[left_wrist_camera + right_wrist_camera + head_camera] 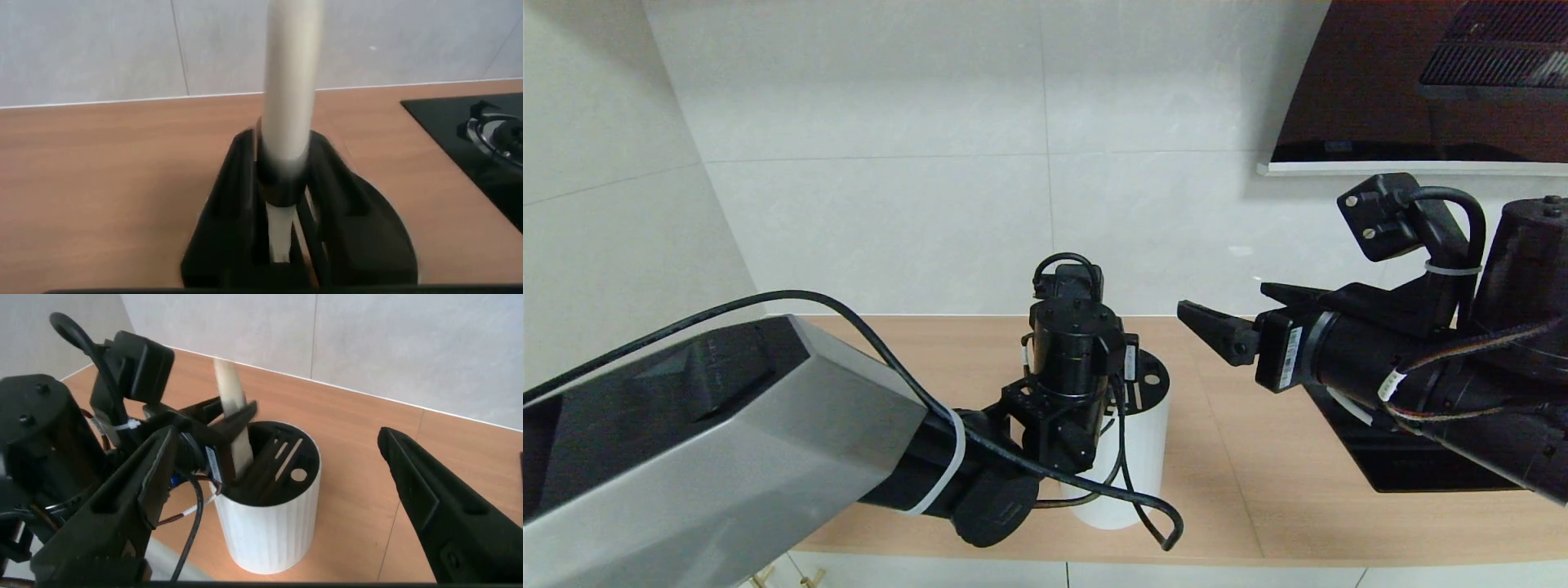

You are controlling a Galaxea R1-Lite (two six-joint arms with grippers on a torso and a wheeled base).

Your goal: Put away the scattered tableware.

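A white ribbed utensil holder (1145,445) (276,527) with a black slotted lid (386,238) stands on the wooden counter (1258,482) near its front edge. My left gripper (282,175) (230,426) hangs straight above the holder, partly open around a cream-coloured utensil handle (288,90) (229,388). The handle stands nearly upright, its lower end at a slot in the lid; the utensil's head is hidden. My right gripper (1222,299) (278,434) is raised to the right of the holder, open wide, with nothing held.
A black cooktop (1421,469) (482,135) is set into the counter on the right, under my right arm. A dark range hood (1421,82) hangs high on the tiled wall. Bare counter lies left of the holder.
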